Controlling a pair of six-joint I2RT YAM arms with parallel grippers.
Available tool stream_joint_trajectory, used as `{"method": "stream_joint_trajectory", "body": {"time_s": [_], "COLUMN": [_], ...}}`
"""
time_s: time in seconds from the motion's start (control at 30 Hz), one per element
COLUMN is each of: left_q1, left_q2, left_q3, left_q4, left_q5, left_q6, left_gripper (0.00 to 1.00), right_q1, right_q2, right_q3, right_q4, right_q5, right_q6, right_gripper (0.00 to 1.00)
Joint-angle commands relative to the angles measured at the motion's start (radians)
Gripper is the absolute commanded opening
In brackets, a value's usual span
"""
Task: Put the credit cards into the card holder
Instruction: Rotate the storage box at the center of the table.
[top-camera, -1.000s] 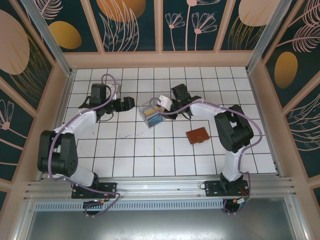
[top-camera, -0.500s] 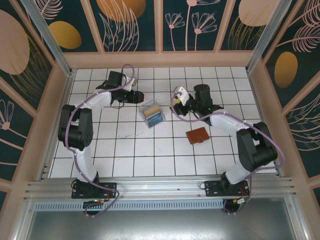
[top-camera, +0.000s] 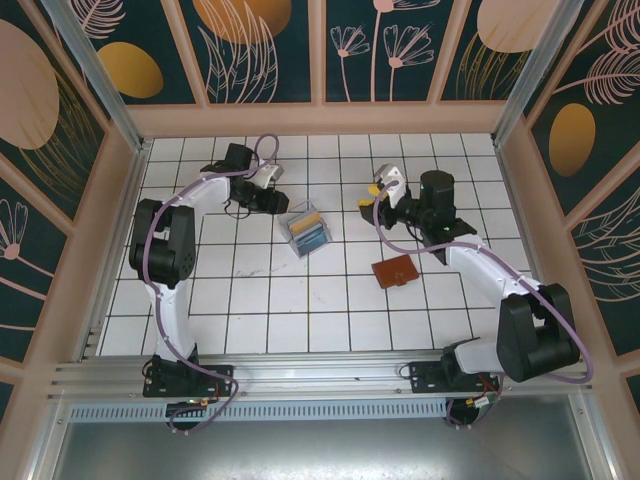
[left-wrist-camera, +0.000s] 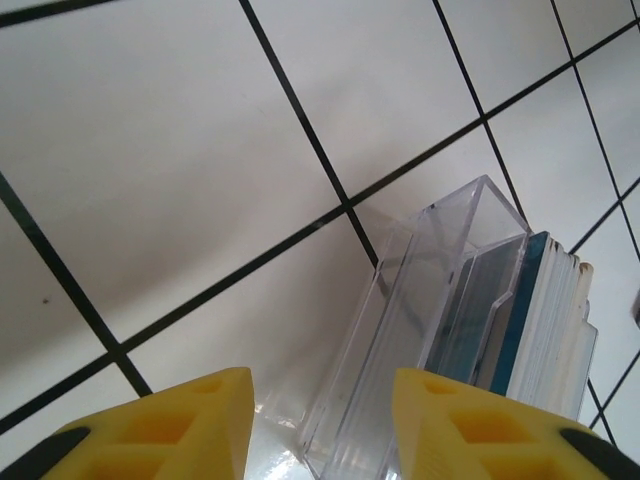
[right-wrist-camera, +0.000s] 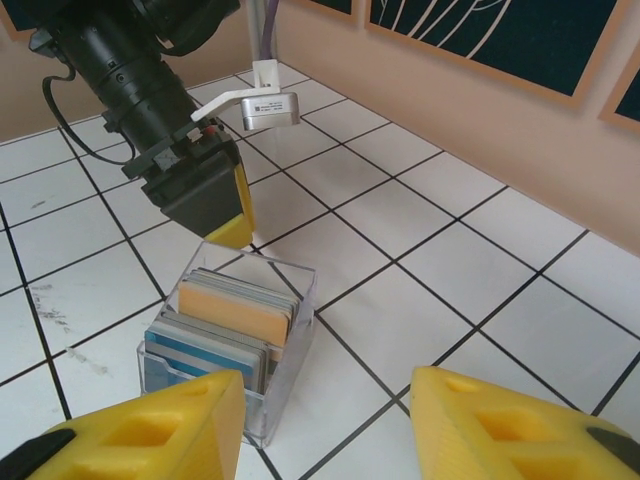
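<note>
While all credit cards (right-wrist-camera: 235, 310) sit in the clear case (left-wrist-camera: 400, 330), none in the card holder (top-camera: 397, 271), left gripper (left-wrist-camera: 320, 385) and right gripper (right-wrist-camera: 328, 385) gape, unclamped.

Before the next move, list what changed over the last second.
Right gripper backed off the clear case to the right, open and empty. Left gripper swung in toward the case's far edge, jaws narrowing but still apart. Case, its cards and the holder stayed put.
</note>
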Motion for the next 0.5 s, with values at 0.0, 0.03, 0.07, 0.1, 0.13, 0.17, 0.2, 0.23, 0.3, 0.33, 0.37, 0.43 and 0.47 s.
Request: {"method": "stream_joint_trajectory", "body": {"time_s": [0.0, 0.03, 0.07, 0.1, 0.13, 0.17, 0.2, 0.23, 0.3, 0.33, 0.37, 0.43, 0.47], "left_q1": [-0.008, -0.010, -0.009, -0.009, -0.010, -0.010, -0.010, -0.010, -0.011, -0.011, -0.013, -0.019, -0.023], "left_q2": [-0.026, -0.029, -0.032, -0.034, -0.034, -0.034, -0.036, -0.047, -0.072, -0.083, -0.086, -0.072, -0.064], "left_q3": [-0.025, -0.025, -0.027, -0.027, -0.027, -0.026, -0.025, -0.032, -0.063, -0.076, -0.076, -0.059, -0.054], "left_q4": [-0.019, -0.021, -0.019, -0.016, -0.014, -0.014, -0.010, -0.001, 0.043, 0.066, 0.071, 0.048, 0.036], "left_q5": [0.051, 0.056, 0.066, 0.075, 0.087, 0.096, 0.106, 0.120, 0.156, 0.161, 0.161, 0.133, 0.123], "left_q6": [0.017, 0.018, 0.020, 0.023, 0.023, 0.022, 0.014, 0.003, -0.018, -0.033, -0.036, -0.030, -0.026], "left_gripper": [0.43, 0.43, 0.43, 0.44, 0.46, 0.48, 0.49, 0.50, 0.51, 0.52, 0.51, 0.49, 0.47], "right_q1": [-0.002, -0.001, -0.002, -0.002, -0.002, -0.001, -0.003, -0.001, -0.001, -0.002, -0.002, -0.002, -0.002], "right_q2": [-0.008, -0.004, 0.001, 0.006, 0.010, 0.013, 0.016, 0.023, 0.035, 0.038, 0.037, 0.036, 0.040], "right_q3": [-0.029, -0.033, -0.026, -0.019, -0.016, -0.018, -0.026, -0.029, -0.015, -0.007, -0.007, -0.026, -0.027], "right_q4": [0.027, 0.032, 0.024, 0.013, 0.008, 0.015, 0.029, 0.041, 0.020, 0.006, 0.002, 0.026, 0.031], "right_q5": [-0.041, -0.041, -0.042, -0.043, -0.045, -0.046, -0.047, -0.042, -0.040, -0.037, -0.035, -0.027, -0.029], "right_q6": [0.027, 0.027, 0.027, 0.026, 0.027, 0.028, 0.032, 0.037, 0.034, 0.032, 0.031, 0.030, 0.028], "right_gripper": [0.48, 0.48, 0.48, 0.48, 0.48, 0.48, 0.48, 0.48, 0.47, 0.47, 0.47, 0.47, 0.47]}}
